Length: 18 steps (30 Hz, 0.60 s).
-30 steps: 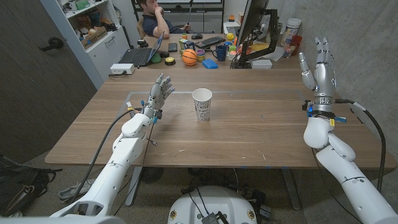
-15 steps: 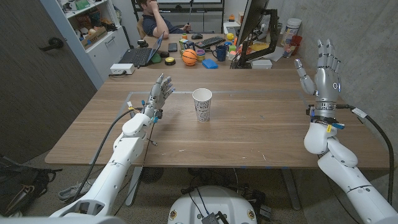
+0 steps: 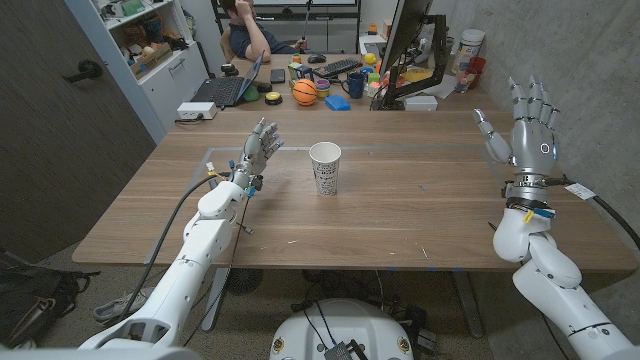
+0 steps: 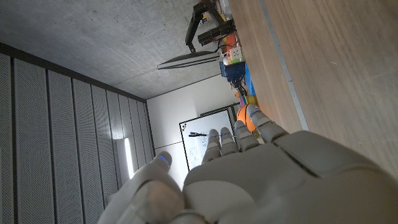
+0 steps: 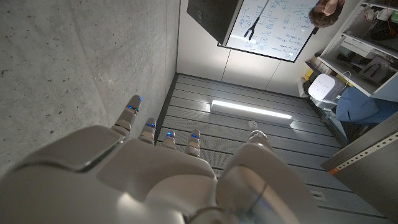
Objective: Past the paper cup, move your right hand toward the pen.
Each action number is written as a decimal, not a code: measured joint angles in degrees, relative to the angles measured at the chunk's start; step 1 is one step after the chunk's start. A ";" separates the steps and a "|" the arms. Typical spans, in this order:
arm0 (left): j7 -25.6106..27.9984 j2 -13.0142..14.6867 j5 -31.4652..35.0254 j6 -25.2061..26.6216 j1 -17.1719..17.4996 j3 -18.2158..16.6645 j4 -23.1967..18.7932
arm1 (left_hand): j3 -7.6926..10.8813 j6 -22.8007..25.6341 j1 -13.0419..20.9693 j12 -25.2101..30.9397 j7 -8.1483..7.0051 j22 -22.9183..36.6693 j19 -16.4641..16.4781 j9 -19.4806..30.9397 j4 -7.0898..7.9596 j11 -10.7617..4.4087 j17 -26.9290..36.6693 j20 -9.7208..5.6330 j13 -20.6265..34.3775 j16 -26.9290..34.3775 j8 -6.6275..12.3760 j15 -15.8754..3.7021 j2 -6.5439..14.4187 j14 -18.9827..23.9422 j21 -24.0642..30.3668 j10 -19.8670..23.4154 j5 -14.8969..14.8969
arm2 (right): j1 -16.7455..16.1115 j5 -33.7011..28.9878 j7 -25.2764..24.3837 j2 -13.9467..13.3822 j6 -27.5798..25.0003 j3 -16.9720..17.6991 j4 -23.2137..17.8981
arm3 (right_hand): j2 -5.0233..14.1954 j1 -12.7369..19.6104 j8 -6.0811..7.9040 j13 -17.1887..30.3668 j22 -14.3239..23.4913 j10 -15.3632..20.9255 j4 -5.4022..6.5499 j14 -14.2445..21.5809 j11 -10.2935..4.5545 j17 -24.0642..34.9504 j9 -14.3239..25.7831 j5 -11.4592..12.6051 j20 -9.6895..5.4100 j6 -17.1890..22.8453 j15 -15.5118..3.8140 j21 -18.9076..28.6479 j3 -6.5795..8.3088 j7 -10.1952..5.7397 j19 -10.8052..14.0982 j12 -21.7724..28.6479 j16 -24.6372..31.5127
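A white paper cup (image 3: 325, 167) with dark print stands upright near the middle of the wooden table (image 3: 400, 220). My right hand (image 3: 526, 128) is raised above the table's right edge, fingers spread and pointing up, holding nothing, far to the right of the cup. My left hand (image 3: 258, 150) hovers left of the cup, fingers apart and empty. In the left wrist view the palm of my left hand (image 4: 261, 180) reaches along the table. The right wrist view has the palm of my right hand (image 5: 155, 180) against a concrete wall and ceiling.
Behind the table a cluttered desk holds an orange ball (image 3: 304, 91), a laptop (image 3: 222, 90) and a monitor (image 3: 405, 40). A person (image 3: 245, 25) sits there. A white box (image 3: 197, 111) lies at the table's far left corner.
My right hand has drifted to the right and a little lower, staying raised with fingers spread. The left arm and the cup have not moved.
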 measured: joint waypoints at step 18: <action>-0.58 -0.08 -0.19 -0.04 -0.01 0.29 0.51 | -0.24 0.00 0.00 0.00 0.00 0.00 0.00 0.00 -0.24 0.00 0.00 0.00 0.00 0.00 0.00 0.00 0.00 0.00 -0.22 0.00 0.00 | -7.40 -4.85 6.65 0.81 -12.85 1.06 -8.91 | -1.21 3.78 0.00 -0.15 -0.01 0.10 -2.23 0.00 0.56 -0.01 0.11 0.73 -0.01 0.91 0.17 -1.34 0.01 -0.95 0.00 1.11 -0.22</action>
